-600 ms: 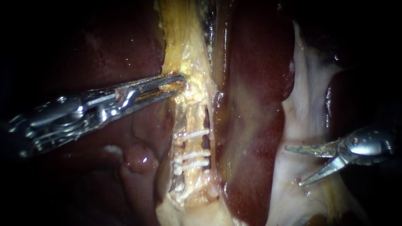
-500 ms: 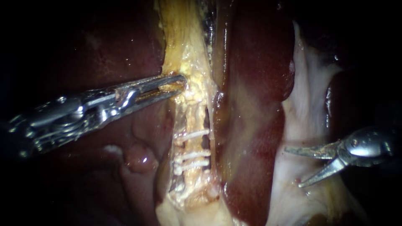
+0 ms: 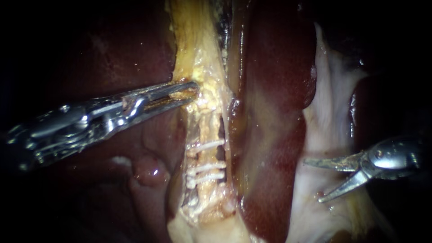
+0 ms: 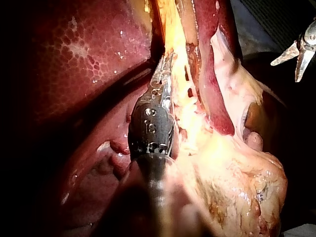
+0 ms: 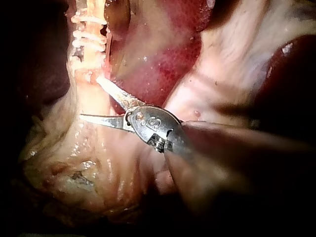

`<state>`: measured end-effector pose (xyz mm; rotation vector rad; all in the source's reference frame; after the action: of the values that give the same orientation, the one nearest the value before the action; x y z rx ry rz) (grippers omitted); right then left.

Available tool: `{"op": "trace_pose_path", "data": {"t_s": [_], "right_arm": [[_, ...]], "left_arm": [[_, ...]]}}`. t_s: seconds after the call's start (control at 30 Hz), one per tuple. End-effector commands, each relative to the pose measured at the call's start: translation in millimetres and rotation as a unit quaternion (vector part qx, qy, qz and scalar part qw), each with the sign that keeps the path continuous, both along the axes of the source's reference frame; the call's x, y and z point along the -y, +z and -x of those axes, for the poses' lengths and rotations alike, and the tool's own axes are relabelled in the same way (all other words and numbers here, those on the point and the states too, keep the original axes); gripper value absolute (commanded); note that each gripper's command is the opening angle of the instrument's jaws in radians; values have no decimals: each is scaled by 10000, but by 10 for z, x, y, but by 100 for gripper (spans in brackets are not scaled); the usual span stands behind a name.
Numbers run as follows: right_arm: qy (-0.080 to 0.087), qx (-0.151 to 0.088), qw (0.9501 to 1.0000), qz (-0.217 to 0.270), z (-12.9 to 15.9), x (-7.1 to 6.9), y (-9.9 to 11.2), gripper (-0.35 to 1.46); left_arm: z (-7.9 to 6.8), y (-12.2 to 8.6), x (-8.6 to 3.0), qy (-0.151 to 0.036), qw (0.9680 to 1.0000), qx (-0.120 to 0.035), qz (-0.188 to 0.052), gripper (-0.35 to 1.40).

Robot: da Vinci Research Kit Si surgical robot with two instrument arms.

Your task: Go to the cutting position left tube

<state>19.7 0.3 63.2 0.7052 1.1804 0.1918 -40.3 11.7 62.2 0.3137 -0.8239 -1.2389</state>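
Observation:
A yellowish tube (image 3: 203, 128) runs down the middle of the endoscope view, crossed by three white clips (image 3: 206, 167); a dark slit separates it from a thinner strand to its right. My left instrument (image 3: 185, 92) is shut on the yellow fatty tissue (image 3: 198, 67) just above the tube, holding it taut. My right instrument (image 3: 313, 181), with two thin blades, stands open far to the right over pale tissue (image 3: 328, 112), well apart from the tube. In the right wrist view its open blades (image 5: 91, 98) point toward the clips (image 5: 89, 34). The left wrist view shows my left instrument (image 4: 165, 64) on the yellow strip.
A dark red liver lobe (image 3: 270, 99) lies between the clipped tube and my right instrument. More liver (image 3: 112, 49) fills the left behind my left instrument's shaft. In the left wrist view my right instrument (image 4: 297, 54) hangs open beyond the lobe.
My right instrument has crept slightly left and down, its blades still open. My left instrument keeps its hold and has barely shifted.

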Motion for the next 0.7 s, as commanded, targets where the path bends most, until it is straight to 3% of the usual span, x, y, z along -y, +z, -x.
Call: {"op": "trace_pose_path", "data": {"t_s": [0.03,0.3,0.5,0.7], "right_arm": [[-54,9,9999,-132,-5,-1,2,143],[1,153,9980,-618,-49,-12,23,138],[-201,222,9954,-912,-80,-2,56,135],[-495,475,9928,-985,-110,8,96,131]], "left_arm": [[-4,-5,-2,-20,10000,2,2,-35],[-28,-33,-5,-136,9999,46,80,-35],[-35,-54,-8,-209,9997,109,115,-35],[-40,-69,-9,-270,9994,150,146,-35]]}}
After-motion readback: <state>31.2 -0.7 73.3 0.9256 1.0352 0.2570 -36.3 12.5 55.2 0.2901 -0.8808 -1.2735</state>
